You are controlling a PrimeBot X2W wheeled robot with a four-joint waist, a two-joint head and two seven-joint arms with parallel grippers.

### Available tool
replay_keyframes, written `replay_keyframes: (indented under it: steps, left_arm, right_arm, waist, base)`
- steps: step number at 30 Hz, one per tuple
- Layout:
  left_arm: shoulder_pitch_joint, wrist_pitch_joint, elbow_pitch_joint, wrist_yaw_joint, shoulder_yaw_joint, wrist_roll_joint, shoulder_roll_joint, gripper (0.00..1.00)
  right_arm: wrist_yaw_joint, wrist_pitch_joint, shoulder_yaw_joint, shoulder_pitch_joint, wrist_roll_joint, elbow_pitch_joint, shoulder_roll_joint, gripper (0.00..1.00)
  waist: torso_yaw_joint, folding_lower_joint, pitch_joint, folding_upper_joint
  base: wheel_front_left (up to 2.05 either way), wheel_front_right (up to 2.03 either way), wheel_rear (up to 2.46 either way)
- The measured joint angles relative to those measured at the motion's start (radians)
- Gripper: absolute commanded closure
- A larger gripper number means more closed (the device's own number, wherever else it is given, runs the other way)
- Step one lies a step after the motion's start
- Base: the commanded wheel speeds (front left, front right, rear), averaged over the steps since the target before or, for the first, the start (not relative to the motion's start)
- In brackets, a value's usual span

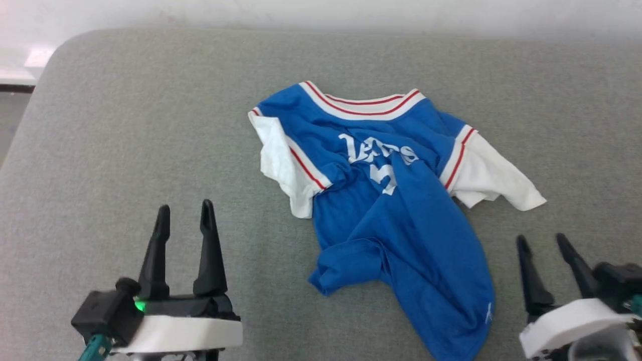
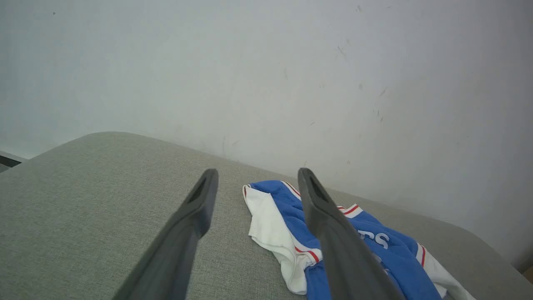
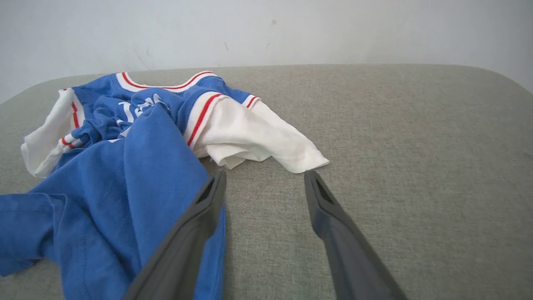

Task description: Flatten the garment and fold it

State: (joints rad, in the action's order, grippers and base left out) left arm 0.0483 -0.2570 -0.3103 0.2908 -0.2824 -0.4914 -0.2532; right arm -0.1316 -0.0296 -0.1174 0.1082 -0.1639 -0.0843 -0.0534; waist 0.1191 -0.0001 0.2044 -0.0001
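Observation:
The garment, a royal-blue jersey with white sleeve ends, red-striped trim and white lettering, lies crumpled on the grey cushion, collar toward the wall and lower hem bunched near me. My left gripper stands open at the lower left, well clear of the shirt, with nothing between its fingers. At the lower right my right gripper is open too, just right of the blue hem. In the left wrist view the garment sits beyond the gripper. The right wrist view has the garment left of the gripper.
The grey fabric cushion spreads wide to the left and right of the shirt. A pale wall runs behind its far edge. The cushion's rounded left corner drops off toward a lighter floor.

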Motion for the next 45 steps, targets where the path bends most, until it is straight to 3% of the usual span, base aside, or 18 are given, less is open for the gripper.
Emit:
replay_keyframes:
  steps: [4,8,12,16,22,23,24,25,26,34,45]
  left_arm:
    - [0.012,0.0,0.001,-0.067,0.026,0.045,0.064,0.0]
    - [0.001,0.0,0.026,-0.115,0.034,0.106,0.102,0.0]
    - [-0.02,0.0,0.053,-0.15,0.038,0.14,0.134,0.0]
    - [-0.024,0.0,0.078,-0.177,0.043,0.149,0.157,0.0]
    - [-0.031,0.0,0.104,-0.209,0.057,0.15,0.179,0.0]
    - [-0.031,0.0,0.108,-0.212,0.058,0.15,0.183,0.0]
    - [-0.031,0.0,0.111,-0.217,0.059,0.15,0.185,0.0]
    - [-0.031,0.0,0.114,-0.22,0.061,0.15,0.187,0.0]
    - [-0.031,0.0,0.119,-0.221,0.062,0.15,0.188,0.0]
    - [-0.031,0.0,0.139,-0.245,0.08,0.152,0.194,0.0]
    - [-0.038,0.0,0.156,-0.263,0.088,0.175,0.197,0.0]
  right_arm:
    - [0.0,-0.073,0.067,-0.012,0.048,-0.041,-0.004,0.0]
    - [0.0,-0.21,0.159,-0.056,0.04,-0.046,-0.068,0.0]
    - [0.0,-0.349,0.185,-0.095,0.041,-0.024,-0.141,0.0]
    - [0.0,-0.474,0.175,-0.109,0.076,0.012,-0.152,0.0]
    - [0.003,-0.574,0.265,-0.135,0.001,0.038,-0.177,0.0]
    - [0.004,-0.581,0.271,-0.142,-0.001,0.043,-0.185,0.08]
    - [0.004,-0.585,0.271,-0.146,-0.002,0.047,-0.186,0.55]
    - [0.004,-0.582,0.27,-0.148,0.001,0.05,-0.185,0.74]
    - [0.004,-0.571,0.267,-0.149,0.006,0.054,-0.183,1.0]
    - [0.0,-0.471,0.169,-0.159,0.018,0.061,-0.157,1.0]
    - [-0.001,-0.462,-0.247,-0.089,0.102,0.072,-0.276,1.0]
  waist:
    - [0.017,0.0001,0.014,0.0]
    - [0.032,0.0001,0.033,0.0]
    - [0.047,0.0002,0.049,0.0]
    - [0.067,0.0002,0.061,0.0]
    - [0.092,0.0001,0.072,0.0001]
    - [0.094,0.0002,0.072,0.0001]
    - [0.095,0.0001,0.071,0.0001]
    - [0.095,0.0001,0.07,0.0001]
    - [0.095,0.0001,0.068,0.0001]
    - [0.058,0.0002,0.055,0.0001]
    - [0.026,0.0001,0.043,0.0001]
  base:
    - [0.0,0.0,0.0]
    - [0.0,0.0,0.0]
    - [0.0,0.0,0.0]
    - [0.0,0.0,0.0]
    - [0.0,0.0,0.0]
    - [0.0,0.0,0.0]
    - [0.0,0.0,0.0]
    - [0.0,0.0,0.0]
    - [0.0,0.0,0.0]
    - [0.0,0.0,0.0]
    - [0.0,0.0,0.0]
